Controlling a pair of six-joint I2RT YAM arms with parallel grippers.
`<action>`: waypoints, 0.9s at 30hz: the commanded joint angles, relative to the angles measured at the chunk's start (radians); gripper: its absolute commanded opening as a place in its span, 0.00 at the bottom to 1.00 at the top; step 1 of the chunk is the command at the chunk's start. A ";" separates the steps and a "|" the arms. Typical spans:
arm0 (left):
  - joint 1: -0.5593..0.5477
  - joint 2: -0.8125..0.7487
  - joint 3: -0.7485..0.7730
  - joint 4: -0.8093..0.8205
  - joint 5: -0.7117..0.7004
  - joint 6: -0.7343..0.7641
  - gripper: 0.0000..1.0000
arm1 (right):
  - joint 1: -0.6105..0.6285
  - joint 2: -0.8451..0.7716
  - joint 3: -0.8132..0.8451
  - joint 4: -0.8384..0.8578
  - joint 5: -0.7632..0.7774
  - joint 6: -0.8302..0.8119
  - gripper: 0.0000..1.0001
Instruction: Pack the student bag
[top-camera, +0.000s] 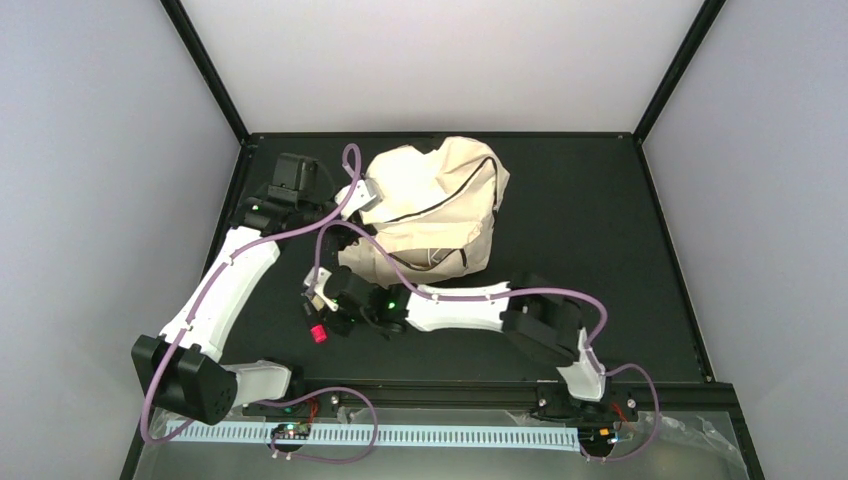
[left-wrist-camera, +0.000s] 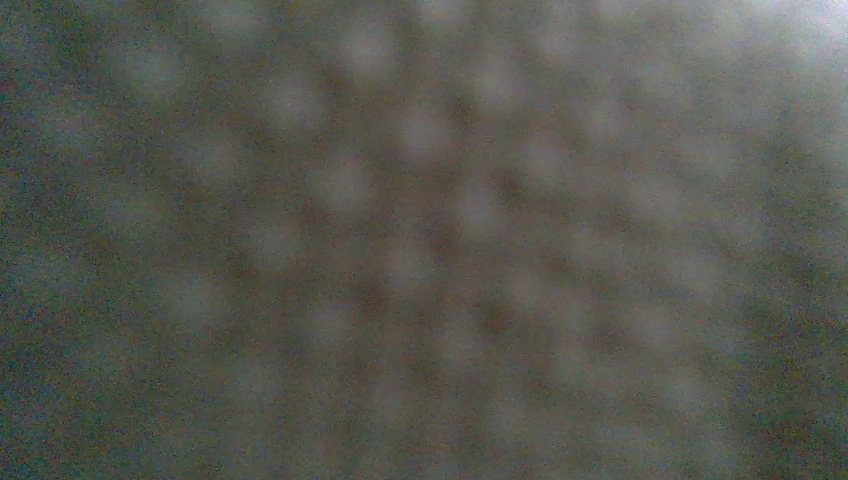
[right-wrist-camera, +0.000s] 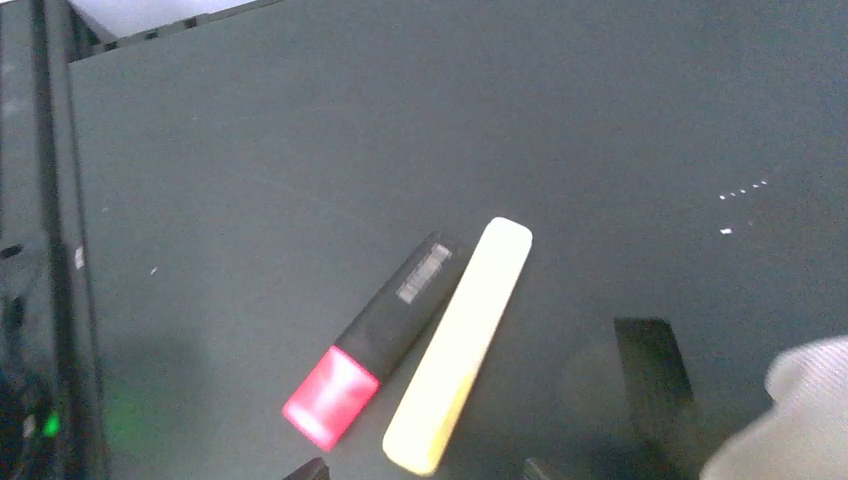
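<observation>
The student bag (top-camera: 440, 205) sits crumpled in the upper middle of the overhead view, cream cloth with a dark zipper line curving across it, on the black worktop (top-camera: 600, 230). My left claw (top-camera: 358, 196) is at the bag's left edge, touching the cloth, with its fingers pressed together. Whether any fabric is caught between them I cannot tell, since my left wrist view is filled with a blurred grey-brown pattern of soft dots. Below the bag, just left of centre in the overhead view, my right arm stretches leftward across the worktop. My right claw (right-wrist-camera: 420, 467) hangs there with its fingers spread and nothing pinched. Only the two dark fingertips (right-wrist-camera: 308, 468) show, at the bottom edge of the right wrist view. The lower end of a pale yellow highlighter (right-wrist-camera: 460, 345) lies between them on the worktop. A black highlighter with a pink-red cap (right-wrist-camera: 385, 335) lies slantwise alongside it on the left, the two touching, cap toward the lower left. In the overhead view that cap shows as a red spot just below the claw.
</observation>
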 joint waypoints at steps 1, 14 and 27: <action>0.016 -0.017 0.051 0.009 -0.005 0.010 0.01 | 0.002 0.101 0.130 -0.010 0.046 -0.008 0.52; 0.022 -0.018 0.045 0.014 -0.001 0.015 0.02 | 0.001 0.374 0.421 -0.237 0.133 0.010 0.52; 0.022 -0.018 0.040 0.015 0.015 0.021 0.02 | -0.018 0.433 0.484 -0.346 0.109 0.043 0.35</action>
